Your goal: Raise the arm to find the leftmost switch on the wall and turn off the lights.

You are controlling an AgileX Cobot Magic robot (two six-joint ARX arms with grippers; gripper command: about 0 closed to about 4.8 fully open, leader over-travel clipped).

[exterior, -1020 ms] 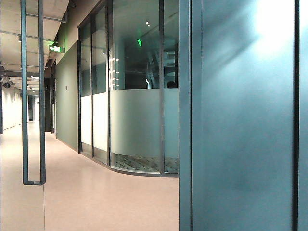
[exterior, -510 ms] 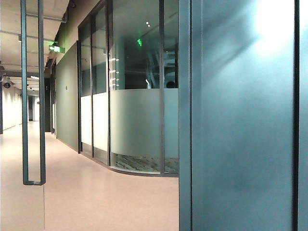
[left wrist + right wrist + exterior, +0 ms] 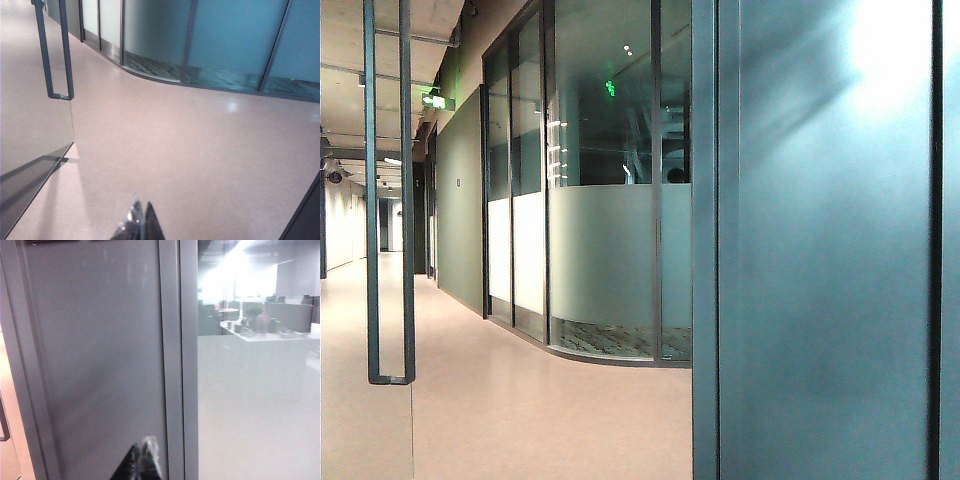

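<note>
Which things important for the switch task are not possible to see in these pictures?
- Wall switches: absent from every view; dark items are cut by the right wrist picture's edge.
- Left end effector: only tips show, together.
- Right end effector: blurred tips, together.
- Exterior view: neither arm appears.

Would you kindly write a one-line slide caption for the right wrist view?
Right gripper, tips together, faces a grey wall panel beside frosted glass; no switch visible.
</note>
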